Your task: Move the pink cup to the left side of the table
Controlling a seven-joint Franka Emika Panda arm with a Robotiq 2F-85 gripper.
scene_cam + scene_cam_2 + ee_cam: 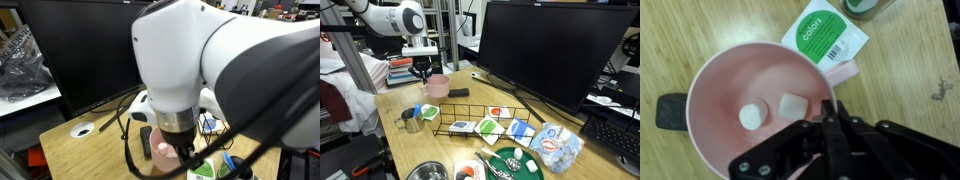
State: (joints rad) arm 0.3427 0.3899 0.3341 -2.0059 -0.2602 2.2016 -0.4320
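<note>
While I watch the wrist view, my black gripper (835, 125) has its jaws pinched narrow on the rim of the squat pale-pink cup (730, 70), which holds 2 small white lumps (792, 105) and hangs in the air near a flat black remote (670, 110) on the light wood-grain bench (910, 90).

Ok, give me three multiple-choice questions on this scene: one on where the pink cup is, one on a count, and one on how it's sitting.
1. Where is the pink cup?
A in a sink
B in the air above the table, near the black remote
C on the floor

2. How many white pieces lie inside it?
A none
B two
C five

3. How does the cup sit?
A upright
B on its side
C upside down

Answers:
1 B: an exterior view shows it held above the wood near the remote.
2 B: the wrist view shows two pieces on its bottom.
3 A: its open mouth faces up.
</note>
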